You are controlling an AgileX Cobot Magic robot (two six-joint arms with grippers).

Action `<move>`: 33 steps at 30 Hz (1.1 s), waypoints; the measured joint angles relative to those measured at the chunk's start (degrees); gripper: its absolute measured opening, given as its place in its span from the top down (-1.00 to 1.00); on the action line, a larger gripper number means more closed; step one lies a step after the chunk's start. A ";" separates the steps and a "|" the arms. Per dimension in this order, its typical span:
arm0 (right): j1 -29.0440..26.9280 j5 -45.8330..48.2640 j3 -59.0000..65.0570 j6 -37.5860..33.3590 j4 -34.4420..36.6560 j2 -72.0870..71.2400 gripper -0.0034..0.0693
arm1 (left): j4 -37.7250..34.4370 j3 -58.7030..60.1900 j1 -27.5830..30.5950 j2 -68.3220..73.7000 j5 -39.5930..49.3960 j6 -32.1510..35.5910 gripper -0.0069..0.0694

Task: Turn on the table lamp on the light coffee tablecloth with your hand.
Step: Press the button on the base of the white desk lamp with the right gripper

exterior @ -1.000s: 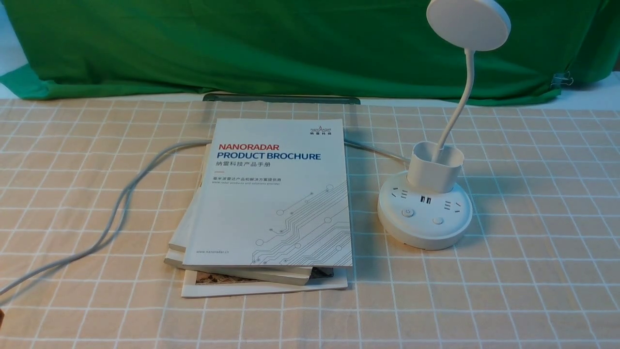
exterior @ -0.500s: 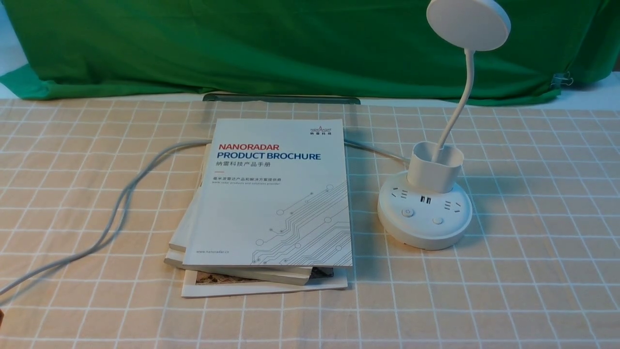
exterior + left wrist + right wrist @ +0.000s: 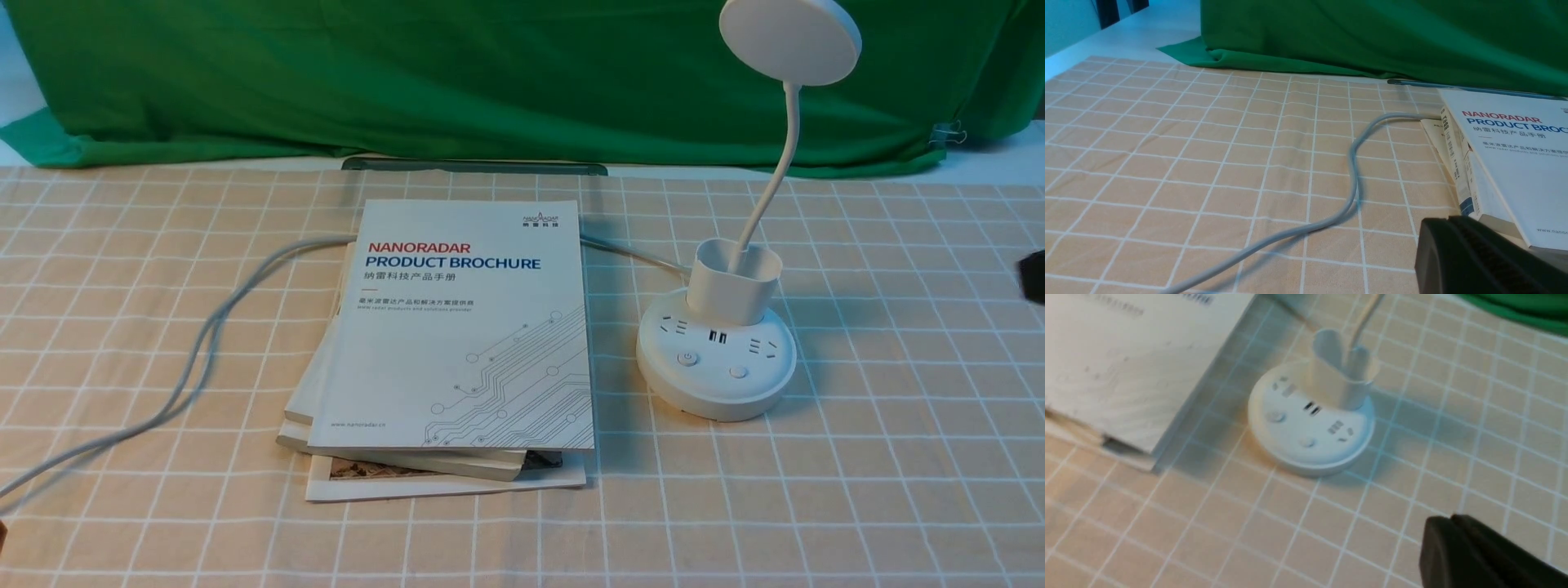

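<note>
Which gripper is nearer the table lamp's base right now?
Right. The right gripper hovers near the table lamp base; the left gripper sits across the brochure stack from it.

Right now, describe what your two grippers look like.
The left gripper is matte black, with blunt rounded fingers, one bearing a finely ribbed strip along its edge. The right gripper is the same plain black, blunt and rounded, blurred here. No cables or markings show. Of the right arm the front view catches only a dark sliver.

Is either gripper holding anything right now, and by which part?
Nothing is held. The right gripper is shut and empty, short of the table lamp; the left gripper is empty too.
</note>
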 joint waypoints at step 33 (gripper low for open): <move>8.76 -28.85 -1.63 8.11 -6.68 42.13 0.82 | 0.00 0.00 0.00 0.00 0.00 0.00 0.76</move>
